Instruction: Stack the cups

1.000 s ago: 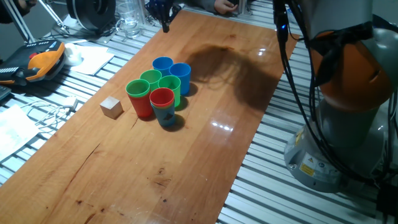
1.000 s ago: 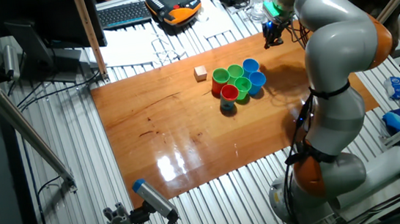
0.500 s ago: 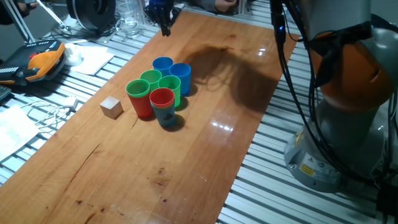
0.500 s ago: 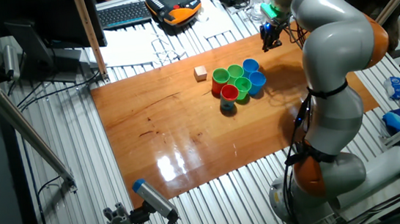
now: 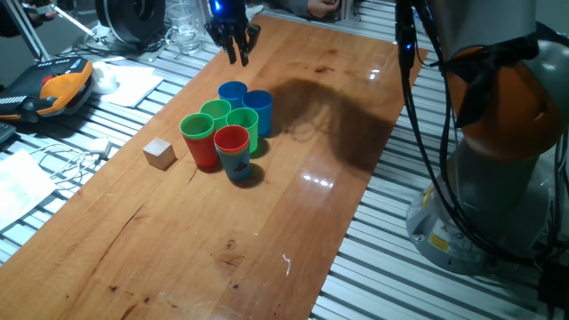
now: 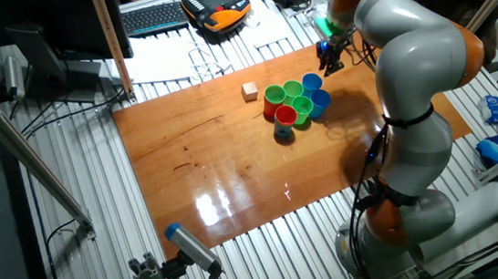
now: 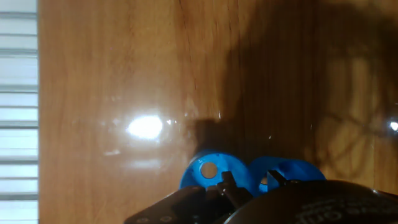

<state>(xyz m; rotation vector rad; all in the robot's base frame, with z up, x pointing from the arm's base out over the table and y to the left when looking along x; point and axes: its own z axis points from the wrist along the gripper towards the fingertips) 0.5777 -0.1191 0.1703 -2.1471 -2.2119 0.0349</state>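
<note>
Several cups stand in a tight cluster mid-table: two blue cups [image 5: 233,92] [image 5: 259,102] at the back, two green ones [image 5: 216,111] [image 5: 242,121] in the middle, a green cup nested on a red one [image 5: 197,129] and a red cup on a blue one [image 5: 232,142] in front. The other fixed view shows the same cluster [image 6: 296,100]. My gripper [image 5: 236,55] [image 6: 325,66] hangs open and empty above the table, just behind the blue cups. In the hand view the two blue cups [image 7: 208,171] [image 7: 292,171] sit right below the gripper [image 7: 249,182].
A small pale wooden cube [image 5: 160,153] [image 6: 250,91] lies left of the cluster. An orange pendant [image 5: 62,87], cables and papers lie beyond the table's left edge. The robot's base [image 5: 498,133] stands at the right.
The gripper has moved from the table's far edge toward the blue cups and come lower. The cups and cube have not moved.
</note>
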